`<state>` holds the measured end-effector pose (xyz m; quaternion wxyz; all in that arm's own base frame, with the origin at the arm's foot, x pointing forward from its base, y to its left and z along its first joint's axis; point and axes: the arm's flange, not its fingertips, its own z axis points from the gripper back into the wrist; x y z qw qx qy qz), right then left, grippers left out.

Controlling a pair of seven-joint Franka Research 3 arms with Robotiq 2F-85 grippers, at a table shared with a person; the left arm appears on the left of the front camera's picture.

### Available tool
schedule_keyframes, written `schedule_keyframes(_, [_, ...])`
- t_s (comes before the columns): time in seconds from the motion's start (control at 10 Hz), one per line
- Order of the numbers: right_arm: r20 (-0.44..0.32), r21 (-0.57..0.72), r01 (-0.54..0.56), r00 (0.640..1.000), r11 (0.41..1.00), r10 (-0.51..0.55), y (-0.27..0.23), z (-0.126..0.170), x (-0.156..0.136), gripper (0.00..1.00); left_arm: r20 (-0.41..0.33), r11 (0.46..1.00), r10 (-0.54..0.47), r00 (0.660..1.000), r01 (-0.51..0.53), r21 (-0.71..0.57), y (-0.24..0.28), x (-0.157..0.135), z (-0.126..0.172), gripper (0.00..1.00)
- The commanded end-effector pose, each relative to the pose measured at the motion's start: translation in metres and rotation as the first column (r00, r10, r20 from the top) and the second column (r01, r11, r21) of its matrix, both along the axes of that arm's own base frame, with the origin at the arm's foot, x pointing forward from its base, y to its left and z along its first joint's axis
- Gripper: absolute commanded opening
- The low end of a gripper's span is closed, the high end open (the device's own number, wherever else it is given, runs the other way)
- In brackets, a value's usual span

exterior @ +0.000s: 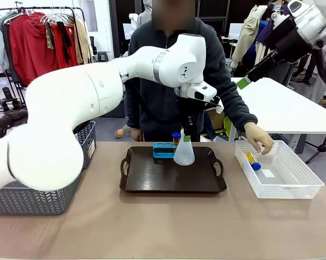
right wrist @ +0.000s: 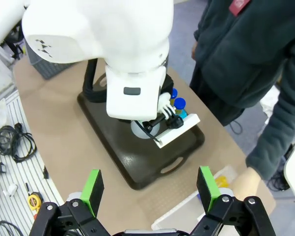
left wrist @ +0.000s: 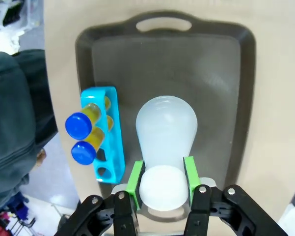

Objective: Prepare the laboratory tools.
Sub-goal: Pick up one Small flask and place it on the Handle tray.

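While my left gripper (left wrist: 162, 173) pinches the neck of the translucent white conical flask (left wrist: 166, 128) between its green pads (left wrist: 136, 177), the flask is upright over the black tray (left wrist: 216, 73); I cannot tell if its base touches the tray. Just beside the flask is the low blue rack (left wrist: 119, 147), which holds two blue-capped tubes (left wrist: 78, 125) of amber liquid. My right gripper (right wrist: 149, 189) hangs high above the table, its fingers spread wide. At the far right, the person's hand (exterior: 259, 142) is in the white basket (exterior: 293, 187), near one more tube (exterior: 253, 161) lying there.

Left arm (right wrist: 103, 44) hides most of the conical flask (right wrist: 136, 129) from the right wrist camera only; beside the left fingers (left wrist: 135, 178), the rack (left wrist: 114, 142) masks the lower ends of two tubes (left wrist: 94, 114).
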<state>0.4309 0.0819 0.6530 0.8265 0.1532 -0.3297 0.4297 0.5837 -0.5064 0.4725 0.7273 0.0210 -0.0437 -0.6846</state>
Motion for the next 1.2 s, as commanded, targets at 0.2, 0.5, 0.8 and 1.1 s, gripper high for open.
schedule_keyframes(0.2, [0.000, 0.008, -0.004, 1.000, 1.000, 0.004, -0.001, 0.001, 0.000, 1.00, -0.029, 0.997, -0.071, 0.997, 0.071, 0.000, -0.036, 0.028, -0.010, 0.00])
schedule_keyframes(0.5, [0.000, 0.008, -0.004, 1.000, 1.000, 0.004, -0.001, 0.001, 0.000, 1.00, -0.080, 0.995, -0.091, 0.993, 0.093, 0.021, -0.047, 0.027, -0.031, 0.00])
schedule_keyframes(0.8, [0.000, 0.008, -0.004, 1.000, 1.000, 0.004, -0.001, 0.001, 0.000, 1.00, -0.107, 0.995, -0.093, 0.990, 0.097, 0.035, -0.051, 0.025, -0.040, 0.33])
schedule_keyframes(1.1, [0.000, 0.008, -0.004, 1.000, 1.000, 0.004, -0.001, 0.001, 0.000, 1.00, -0.100, 0.995, -0.089, 0.991, 0.092, 0.024, -0.049, 0.019, -0.034, 0.90])
